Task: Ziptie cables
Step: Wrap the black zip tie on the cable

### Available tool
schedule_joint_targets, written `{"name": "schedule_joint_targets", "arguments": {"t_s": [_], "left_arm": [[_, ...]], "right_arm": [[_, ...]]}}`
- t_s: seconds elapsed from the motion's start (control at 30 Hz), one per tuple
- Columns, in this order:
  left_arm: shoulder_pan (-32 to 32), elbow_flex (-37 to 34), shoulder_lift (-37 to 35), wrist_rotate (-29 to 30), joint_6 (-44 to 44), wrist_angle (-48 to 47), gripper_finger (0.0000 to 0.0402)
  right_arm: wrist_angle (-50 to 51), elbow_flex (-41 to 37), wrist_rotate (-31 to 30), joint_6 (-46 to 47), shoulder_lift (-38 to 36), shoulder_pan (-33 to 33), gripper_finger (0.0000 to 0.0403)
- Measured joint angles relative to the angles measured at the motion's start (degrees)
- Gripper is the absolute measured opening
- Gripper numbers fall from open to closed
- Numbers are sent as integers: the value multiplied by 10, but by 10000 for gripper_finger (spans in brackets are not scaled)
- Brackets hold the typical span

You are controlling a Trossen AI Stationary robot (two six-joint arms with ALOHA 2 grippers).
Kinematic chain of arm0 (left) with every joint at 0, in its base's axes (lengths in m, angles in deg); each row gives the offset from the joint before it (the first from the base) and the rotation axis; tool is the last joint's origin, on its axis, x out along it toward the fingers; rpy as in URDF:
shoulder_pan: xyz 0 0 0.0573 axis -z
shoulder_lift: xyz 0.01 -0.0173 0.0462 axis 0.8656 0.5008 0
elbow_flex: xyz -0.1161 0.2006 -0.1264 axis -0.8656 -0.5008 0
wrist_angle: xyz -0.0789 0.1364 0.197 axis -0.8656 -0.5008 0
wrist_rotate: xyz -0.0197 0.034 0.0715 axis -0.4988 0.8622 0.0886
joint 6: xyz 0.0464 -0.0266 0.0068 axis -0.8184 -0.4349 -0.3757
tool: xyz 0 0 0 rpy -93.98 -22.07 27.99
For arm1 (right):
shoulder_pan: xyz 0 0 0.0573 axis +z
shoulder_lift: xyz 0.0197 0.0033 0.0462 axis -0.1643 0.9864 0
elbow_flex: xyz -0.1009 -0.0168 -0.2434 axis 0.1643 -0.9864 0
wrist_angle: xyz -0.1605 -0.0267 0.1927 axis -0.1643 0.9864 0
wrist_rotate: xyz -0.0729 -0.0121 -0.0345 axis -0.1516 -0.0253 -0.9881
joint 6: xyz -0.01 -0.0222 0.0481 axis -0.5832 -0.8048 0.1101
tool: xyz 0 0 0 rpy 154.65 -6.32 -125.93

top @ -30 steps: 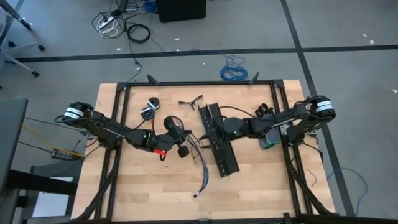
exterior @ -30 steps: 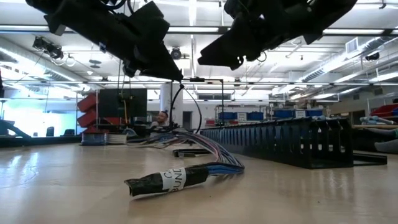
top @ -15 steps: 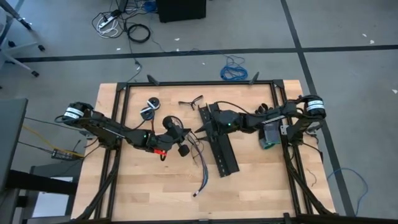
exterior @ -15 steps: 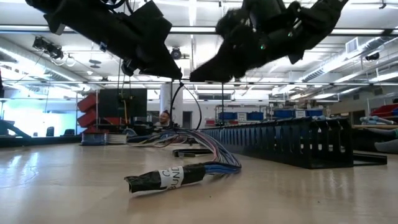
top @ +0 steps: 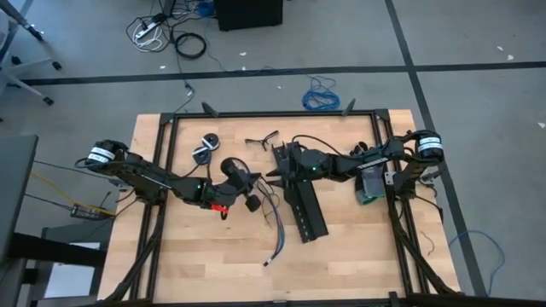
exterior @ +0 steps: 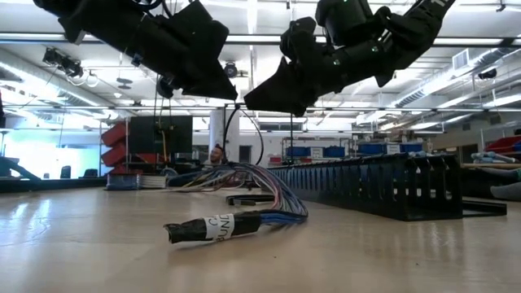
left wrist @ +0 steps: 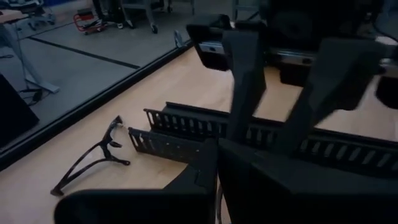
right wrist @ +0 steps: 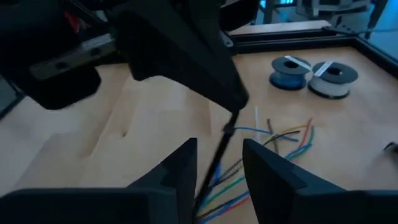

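Right wrist view has the right end effector point(right wrist: 219, 149) with its two dark fingers point(right wrist: 183, 163) standing partly apart. A thin black ziptie point(right wrist: 216, 163) runs down through the gap between them. Whether either finger touches the strip cannot be told.

That ziptie comes out of the tip of the left end effector point(right wrist: 235, 99). Its fingers are pressed fully together on the strip's upper end, just beyond the right fingers.

Low view places both end effectors above the table point(exterior: 98, 244) with their tips close together, the left end effector point(exterior: 232, 94) pointing at the right end effector point(exterior: 254, 104). The thin strip curves down from the meeting point toward the cables point(exterior: 273, 213).

The cables lie on the table beneath the two tips. One end is wrapped in a dark sleeve with a white label point(exterior: 218, 228), and the coloured wires fan back from it. In the high view the cables point(top: 275, 223) trail across the middle of the table, just left of the black perforated strips point(top: 307, 209).

Farther out, two spools point(right wrist: 314, 73) sit side by side near the table's back edge. A small black forked tool point(top: 261, 141) lies near the strips' far end. A blue coiled cable point(top: 321, 95) rests on the floor behind the table.
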Motion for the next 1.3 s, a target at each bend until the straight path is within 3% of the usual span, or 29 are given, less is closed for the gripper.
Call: {"name": "schedule_joint_targets", "arguments": {"t_s": [0.8,0.97,1.3], "left_arm": [[0,0,0,4,12,21,0],[0,0,0,5,13,25,0],[0,0,0,15,11,31,0]], "right_arm": [[-24,0,-18,26,-1,7,120],[-26,0,-59,25,-1,11,119],[-36,0,-68,46,8,11,119]]}}
